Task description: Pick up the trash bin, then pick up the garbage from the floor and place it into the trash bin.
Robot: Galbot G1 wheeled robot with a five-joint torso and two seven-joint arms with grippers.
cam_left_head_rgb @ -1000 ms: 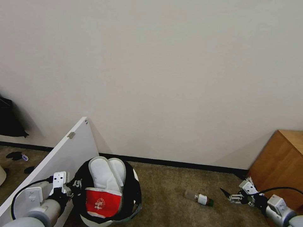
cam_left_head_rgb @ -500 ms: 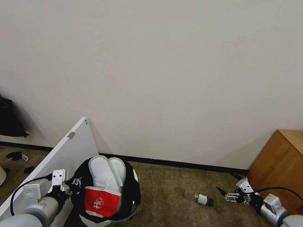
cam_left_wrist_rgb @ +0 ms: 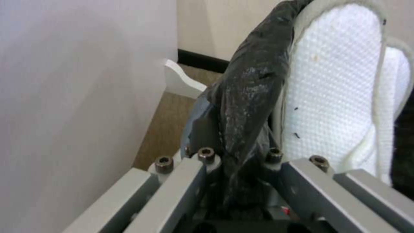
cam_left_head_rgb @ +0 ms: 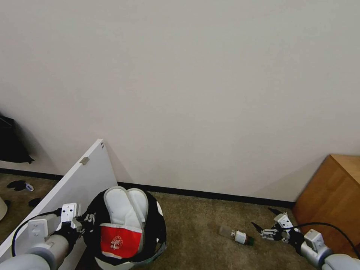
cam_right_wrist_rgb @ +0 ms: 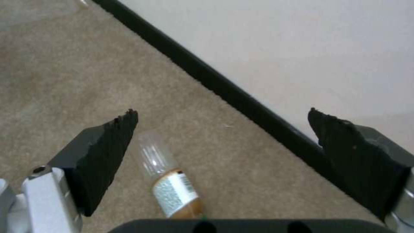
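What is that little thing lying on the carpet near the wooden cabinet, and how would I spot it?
Start at the wooden cabinet on the right and look along the black baseboard onto the floor. There, just ahead of the right gripper with its jaws open, lies a small bottle on its side. It is the only loose item on this patch: clear body, white label, green cap.

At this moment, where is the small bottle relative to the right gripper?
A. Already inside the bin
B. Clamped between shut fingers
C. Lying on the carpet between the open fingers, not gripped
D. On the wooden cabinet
C: the bottle lies on the carpet, the right gripper open around it, fingers apart.
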